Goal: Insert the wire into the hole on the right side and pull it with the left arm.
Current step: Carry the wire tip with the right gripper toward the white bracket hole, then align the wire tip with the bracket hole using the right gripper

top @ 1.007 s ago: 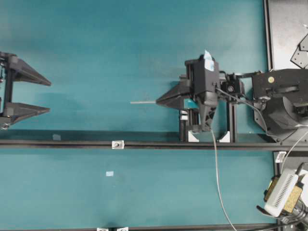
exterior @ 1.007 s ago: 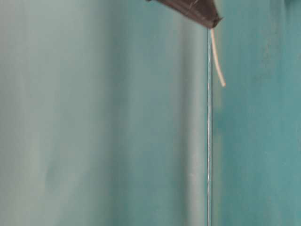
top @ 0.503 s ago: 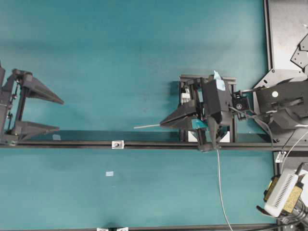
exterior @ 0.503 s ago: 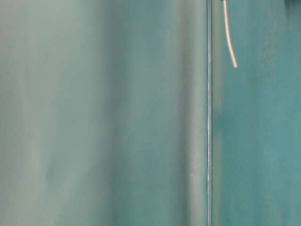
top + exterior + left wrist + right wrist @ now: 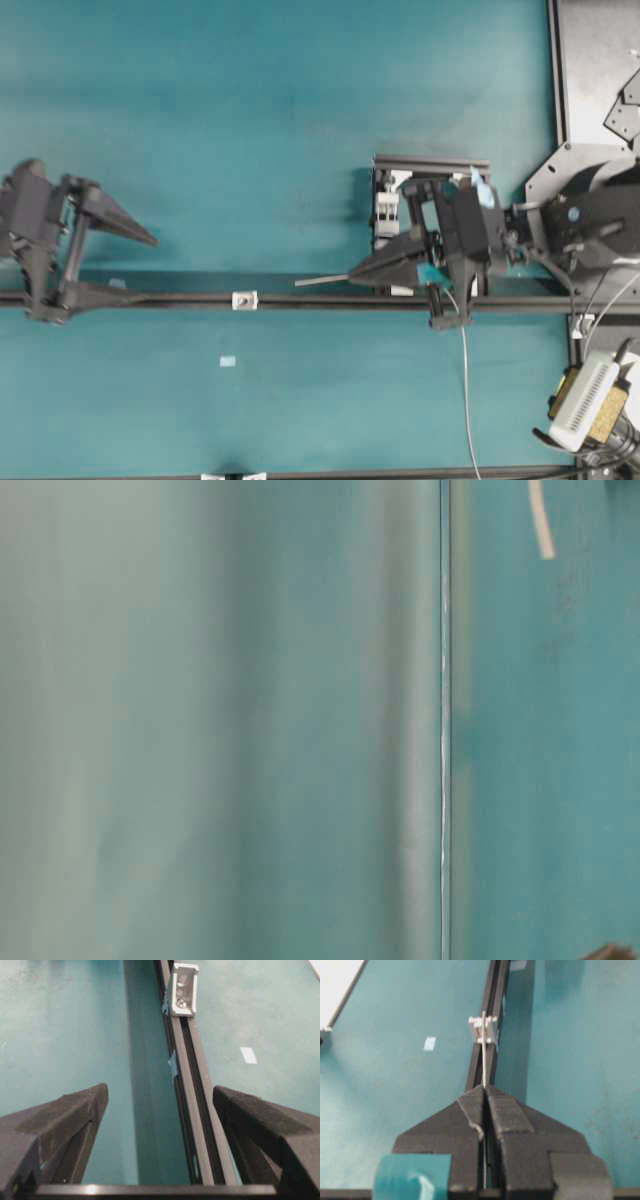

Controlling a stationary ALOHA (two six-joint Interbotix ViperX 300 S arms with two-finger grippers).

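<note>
Wire (image 5: 322, 281) projects straight ahead of the right gripper (image 5: 358, 274), whose jaws are pressed shut on it; its long axis aims at the hole (image 5: 482, 1030) in the tab on the rail (image 5: 330, 299), tip just short. Left gripper (image 5: 150, 268), jaws spread wide and empty, waits well beyond the tab. The teal surface (image 5: 250, 120) is bare around them; room ample.

So in the overhead view there's a rail (image 5: 300, 300) running straight across the table (image 5: 250, 120), with the little tab (image 5: 244, 299) sitting on it left of centre. The left gripper (image 5: 140, 268) straddles the rail at the far left. The right gripper (image 5: 352, 278) is right of the tab, the wire (image 5: 322, 281) sticking out leftward above the rail, its tip short of the tab.
</note>
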